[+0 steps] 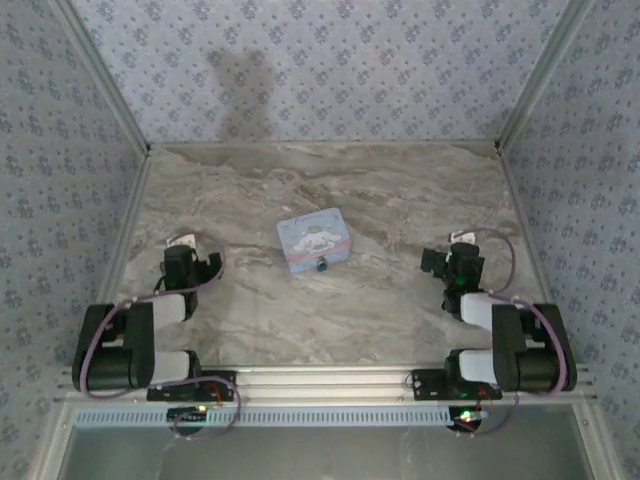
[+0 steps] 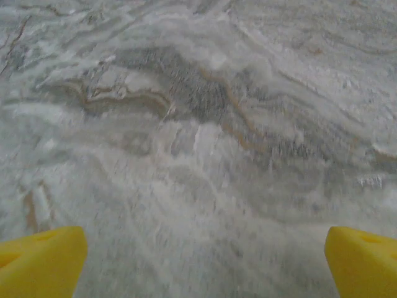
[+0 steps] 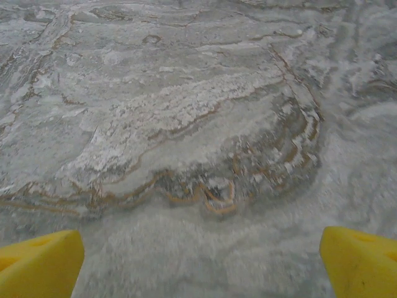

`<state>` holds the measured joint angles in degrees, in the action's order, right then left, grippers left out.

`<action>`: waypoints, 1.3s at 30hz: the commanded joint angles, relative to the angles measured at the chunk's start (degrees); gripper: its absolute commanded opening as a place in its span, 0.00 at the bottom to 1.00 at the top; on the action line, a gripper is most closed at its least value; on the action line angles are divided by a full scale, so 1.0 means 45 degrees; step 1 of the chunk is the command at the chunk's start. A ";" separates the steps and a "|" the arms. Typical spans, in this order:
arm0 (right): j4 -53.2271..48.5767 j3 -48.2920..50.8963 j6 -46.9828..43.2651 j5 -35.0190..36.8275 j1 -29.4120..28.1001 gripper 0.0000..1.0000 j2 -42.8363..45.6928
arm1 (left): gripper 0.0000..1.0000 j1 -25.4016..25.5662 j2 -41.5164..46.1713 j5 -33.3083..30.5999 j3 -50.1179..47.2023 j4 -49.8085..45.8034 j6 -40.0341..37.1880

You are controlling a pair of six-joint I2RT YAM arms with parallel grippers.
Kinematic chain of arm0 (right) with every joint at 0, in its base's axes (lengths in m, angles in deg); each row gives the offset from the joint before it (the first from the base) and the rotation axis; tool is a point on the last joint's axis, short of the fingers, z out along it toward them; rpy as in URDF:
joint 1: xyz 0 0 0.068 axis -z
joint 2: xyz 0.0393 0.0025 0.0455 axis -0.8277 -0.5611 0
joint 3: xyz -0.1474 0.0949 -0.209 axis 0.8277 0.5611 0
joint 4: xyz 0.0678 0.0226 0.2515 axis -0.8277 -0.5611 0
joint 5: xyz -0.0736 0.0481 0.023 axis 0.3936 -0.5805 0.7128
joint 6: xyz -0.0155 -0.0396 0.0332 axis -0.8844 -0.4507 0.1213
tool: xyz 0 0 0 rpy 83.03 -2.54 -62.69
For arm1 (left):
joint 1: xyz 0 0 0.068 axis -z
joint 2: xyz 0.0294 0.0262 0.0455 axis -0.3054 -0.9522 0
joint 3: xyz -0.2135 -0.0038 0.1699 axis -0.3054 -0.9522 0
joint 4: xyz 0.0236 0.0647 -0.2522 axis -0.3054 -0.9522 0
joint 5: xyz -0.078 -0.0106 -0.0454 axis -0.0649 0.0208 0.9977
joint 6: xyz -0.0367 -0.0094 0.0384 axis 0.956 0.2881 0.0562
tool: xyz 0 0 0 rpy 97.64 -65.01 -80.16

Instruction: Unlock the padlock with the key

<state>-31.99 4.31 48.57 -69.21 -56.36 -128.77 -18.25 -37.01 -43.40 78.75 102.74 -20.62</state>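
A small pale blue tin (image 1: 316, 241) with a cartoon print lies in the middle of the marble table (image 1: 330, 180). The padlock (image 1: 322, 266) is a tiny dark blue-teal piece at the tin's near edge. The key is out of view. My left gripper (image 1: 183, 243) rests low on the left, well apart from the tin. In the left wrist view the left gripper (image 2: 205, 261) is open, its yellow fingertips (image 2: 40, 264) wide apart over bare marble. My right gripper (image 1: 461, 240) sits on the right, just as far from the tin. The right gripper (image 3: 201, 261) is open too, with nothing between its fingertips (image 3: 363, 261).
Patterned walls close the table on the left (image 1: 60, 170), back and right. An aluminium rail (image 1: 330, 380) with both arm bases runs along the near edge. Bare marble lies between each gripper and the tin.
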 commanded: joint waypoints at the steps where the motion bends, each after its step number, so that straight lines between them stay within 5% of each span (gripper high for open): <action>1: 0.3853 -0.1373 -0.1201 -0.0207 0.0166 1.00 -0.2431 | 0.98 0.0295 -0.2408 -0.0789 0.1525 0.4295 -0.0758; 20: 0.3894 -0.1372 -0.1167 -0.0367 0.0246 1.00 -0.2378 | 0.98 0.0264 -0.2409 -0.0743 0.1535 0.4266 -0.0774; 22: 0.2460 -0.1804 -0.1219 -0.0096 0.0123 1.00 -0.1666 | 0.98 0.0275 -0.2188 -0.0882 0.1529 0.4222 -0.0676; 28: -0.2102 -0.3295 0.0008 0.0022 0.0156 1.00 0.1115 | 0.98 0.0184 -0.0071 -0.1928 0.3452 -0.0937 0.0059; 31: -0.5330 -0.4114 0.3755 -0.0592 0.0727 1.00 0.2558 | 0.98 -0.0310 0.0970 -0.1721 0.4740 -0.4088 0.3094; 32: -0.6978 -0.4616 0.5760 -0.1005 0.1058 1.00 0.2814 | 0.98 -0.0494 0.1174 -0.1540 0.5298 -0.5270 0.4107; 35: -0.8271 -0.5600 0.6186 -0.4724 0.2226 0.89 0.2426 | 0.98 -0.0630 0.1471 0.0532 0.6535 -0.7551 0.5007; 39: -1.1013 -0.6879 0.5867 -0.5353 0.1411 0.77 0.2220 | 0.89 0.0152 0.2105 0.1985 0.7110 -0.9486 0.5967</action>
<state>-65.48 -23.67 70.62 -85.58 -47.68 -117.99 -20.09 -29.29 -41.47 109.61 74.44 -0.60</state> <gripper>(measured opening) 0.780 0.903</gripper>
